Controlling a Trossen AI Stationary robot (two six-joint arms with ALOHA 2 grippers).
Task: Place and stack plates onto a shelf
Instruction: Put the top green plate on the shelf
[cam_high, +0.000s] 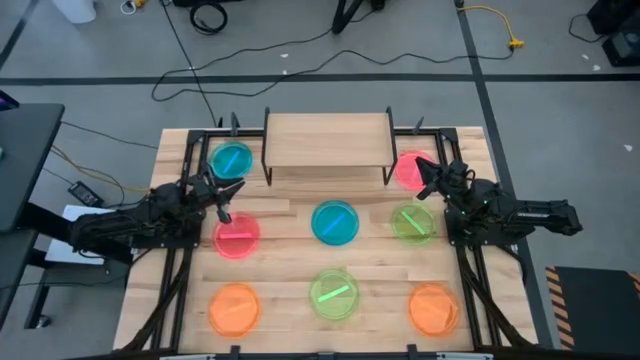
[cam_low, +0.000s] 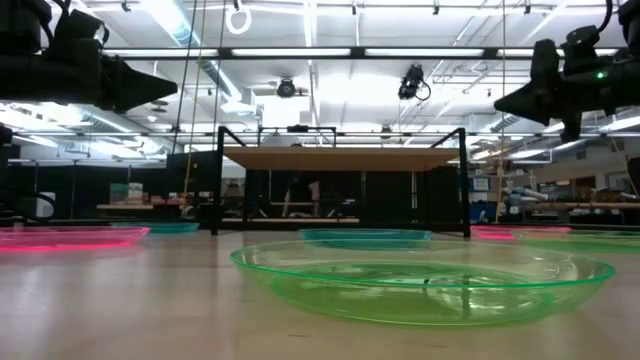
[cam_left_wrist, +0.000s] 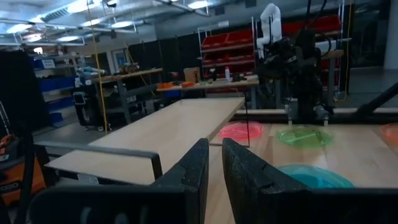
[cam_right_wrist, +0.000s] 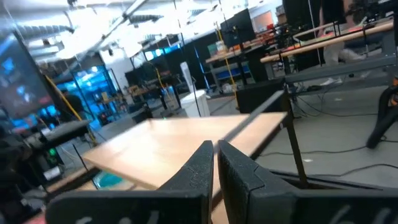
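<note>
Eight plates lie flat on my table, and none sits on the shelf (cam_high: 327, 140) yet. Going near to far, I see an orange plate (cam_high: 234, 308), a green plate (cam_high: 333, 293) and another orange plate (cam_high: 433, 308) in front. Farther back lie a pink plate (cam_high: 237, 237), a teal plate (cam_high: 334, 223) and a green one.

My left gripper (cam_high: 224, 203) hangs just past the pink plate, fingers slightly apart and holding nothing. That plate is close by, so I think I grab it first. It lies under and a little in front of the fingertips.

My right gripper (cam_high: 424, 180) is closed and also empty. It hangs at the edge of the far pink plate (cam_high: 408, 170).

From above I see every plate. The table-level camera shows both grippers up high, well off the wood.
</note>
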